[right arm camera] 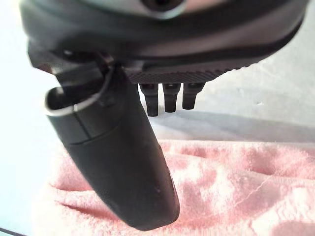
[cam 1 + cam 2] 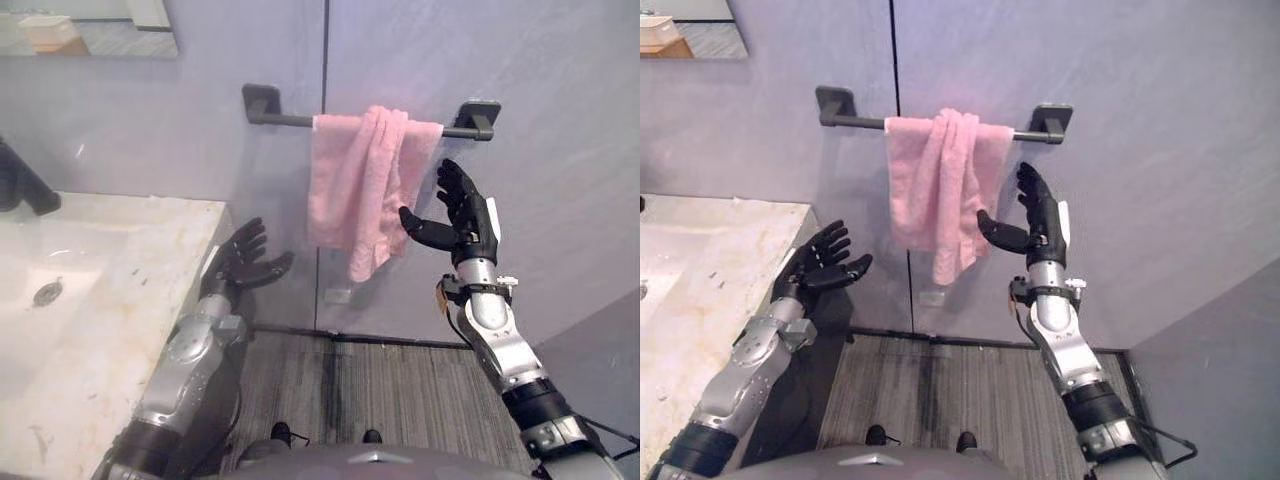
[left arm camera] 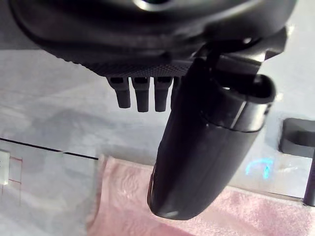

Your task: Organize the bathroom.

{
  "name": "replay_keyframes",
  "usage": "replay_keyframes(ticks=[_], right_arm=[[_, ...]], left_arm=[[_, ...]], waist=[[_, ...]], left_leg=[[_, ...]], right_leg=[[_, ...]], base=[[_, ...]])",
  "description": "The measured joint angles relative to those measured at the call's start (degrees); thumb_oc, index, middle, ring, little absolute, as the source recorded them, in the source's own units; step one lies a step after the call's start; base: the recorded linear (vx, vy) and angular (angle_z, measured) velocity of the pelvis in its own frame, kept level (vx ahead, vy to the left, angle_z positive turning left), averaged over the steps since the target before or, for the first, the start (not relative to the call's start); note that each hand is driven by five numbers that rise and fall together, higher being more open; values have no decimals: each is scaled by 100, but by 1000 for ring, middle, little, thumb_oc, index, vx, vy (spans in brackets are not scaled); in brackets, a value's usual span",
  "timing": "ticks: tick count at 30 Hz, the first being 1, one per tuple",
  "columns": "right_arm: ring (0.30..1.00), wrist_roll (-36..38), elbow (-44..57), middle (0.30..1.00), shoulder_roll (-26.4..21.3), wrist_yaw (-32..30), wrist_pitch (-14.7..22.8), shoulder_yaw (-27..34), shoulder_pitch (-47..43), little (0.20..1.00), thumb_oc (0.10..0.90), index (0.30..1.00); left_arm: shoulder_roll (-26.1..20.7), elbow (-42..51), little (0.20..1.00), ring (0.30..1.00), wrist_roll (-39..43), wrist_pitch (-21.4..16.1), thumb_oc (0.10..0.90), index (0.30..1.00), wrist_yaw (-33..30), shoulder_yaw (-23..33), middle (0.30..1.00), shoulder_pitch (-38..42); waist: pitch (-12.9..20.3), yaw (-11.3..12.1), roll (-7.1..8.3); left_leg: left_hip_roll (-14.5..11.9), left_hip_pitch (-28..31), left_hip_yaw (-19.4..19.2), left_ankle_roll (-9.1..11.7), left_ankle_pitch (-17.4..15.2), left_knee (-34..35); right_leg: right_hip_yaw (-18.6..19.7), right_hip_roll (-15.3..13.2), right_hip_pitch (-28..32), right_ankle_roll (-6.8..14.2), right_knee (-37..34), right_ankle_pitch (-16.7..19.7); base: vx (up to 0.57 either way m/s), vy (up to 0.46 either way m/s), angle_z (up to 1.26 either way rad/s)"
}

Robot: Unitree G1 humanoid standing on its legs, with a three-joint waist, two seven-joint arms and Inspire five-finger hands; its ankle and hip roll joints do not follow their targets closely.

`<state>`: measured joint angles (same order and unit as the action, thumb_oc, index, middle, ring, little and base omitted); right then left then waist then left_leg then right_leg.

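Note:
A pink towel (image 2: pixel 360 180) hangs bunched over a dark wall bar (image 2: pixel 282 120), around the bar's middle. My right hand (image 2: pixel 462 215) is raised just right of the towel, open, its thumb reaching to the towel's right edge without gripping it. The pink towel (image 1: pixel 236 182) shows past the thumb in the right wrist view. My left hand (image 2: pixel 240 262) is open, palm facing inward, lower and to the left of the towel, apart from it. The towel (image 3: pixel 123 196) and a bar bracket (image 3: pixel 298 137) show in the left wrist view.
A pale stone counter (image 2: pixel 130 300) with a white sink (image 2: pixel 40 285) lies at the left, a dark faucet (image 2: pixel 25 185) behind it. A mirror edge (image 2: pixel 90 30) is at the top left. Grey striped floor (image 2: pixel 400 390) lies below the wall.

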<state>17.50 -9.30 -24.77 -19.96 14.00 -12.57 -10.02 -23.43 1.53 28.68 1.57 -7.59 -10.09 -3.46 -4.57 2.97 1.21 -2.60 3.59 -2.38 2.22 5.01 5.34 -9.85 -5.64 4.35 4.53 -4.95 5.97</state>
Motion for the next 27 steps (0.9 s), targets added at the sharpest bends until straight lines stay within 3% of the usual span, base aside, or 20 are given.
replay_keyframes(ticks=[5, 6, 7, 8, 9, 10, 11, 27], right_arm=[[900, 360, -181, 900, -62, 105, -147, 91, -165, 900, 800, 900], [846, 361, -214, 846, -72, 100, -163, 101, -203, 846, 764, 846], [721, 362, -245, 721, -96, 96, -233, 153, -247, 721, 681, 721], [658, 364, -296, 658, -156, 99, -257, 159, -281, 658, 638, 658], [488, 366, -367, 488, -200, 98, -257, 167, -313, 488, 525, 488], [375, 367, -410, 375, -209, 96, -265, 197, -344, 375, 450, 375], [300, 367, -441, 300, -209, 87, -293, 209, -382, 300, 400, 300], [300, 575, -628, 300, -210, 1102, -374, -12, -1041, 300, 400, 300]], left_arm=[[-7, -136, 900, 900, -3, 0, 800, 900, 27, 37, 900, -75], [-9, -136, 900, 900, -3, 0, 800, 900, 27, 38, 900, -93], [-11, -137, 900, 900, -3, 1, 800, 900, 28, 38, 900, -123], [-11, -138, 900, 900, -3, 1, 800, 900, 29, 38, 900, -149], [-12, -141, 900, 900, -3, 1, 800, 900, 28, 38, 900, -167], [-16, -148, 900, 900, -3, 1, 800, 900, 28, 38, 900, -171], [-30, -148, 900, 900, -3, 1, 800, 900, 28, 38, 900, -172], [-119, -162, 900, 900, -1, 0, 800, 900, 160, 31, 900, -171]], waist=[[15, -10, 8], [15, -10, 7], [16, -8, 6], [16, 1, 6], [16, 7, 6], [16, 16, 5], [16, 20, 5], [58, 207, -66]], left_leg=[[-4, -11, 56, 30, -9, 1], [-4, -16, 64, 31, -8, 2], [-5, -13, 76, 34, 1, 2], [-7, -21, 90, 34, 5, 1], [-8, -22, 102, 36, 8, 2], [-8, -31, 114, 36, 8, 2], [-8, -33, 121, 36, 8, 2], [-2, -18, 175, 32, 68, -15]], right_leg=[[-77, 2, 29, -3, 0, -28], [-83, 2, 28, -9, 0, -32], [-89, 4, 29, -19, 0, -38], [-98, 5, 33, -20, 0, -39], [-100, 5, 37, -20, 0, -39], [-104, 6, 38, -21, 0, -39], [-107, 6, 38, -23, 0, -37], [-243, 4, 107, -53, -1, -37]], base=[[52, -33, 5], [46, -27, 5], [48, -30, 5], [38, -23, 7], [31, -16, 7], [23, -10, 6], [20, -9, 3], [17, -3, 4]])
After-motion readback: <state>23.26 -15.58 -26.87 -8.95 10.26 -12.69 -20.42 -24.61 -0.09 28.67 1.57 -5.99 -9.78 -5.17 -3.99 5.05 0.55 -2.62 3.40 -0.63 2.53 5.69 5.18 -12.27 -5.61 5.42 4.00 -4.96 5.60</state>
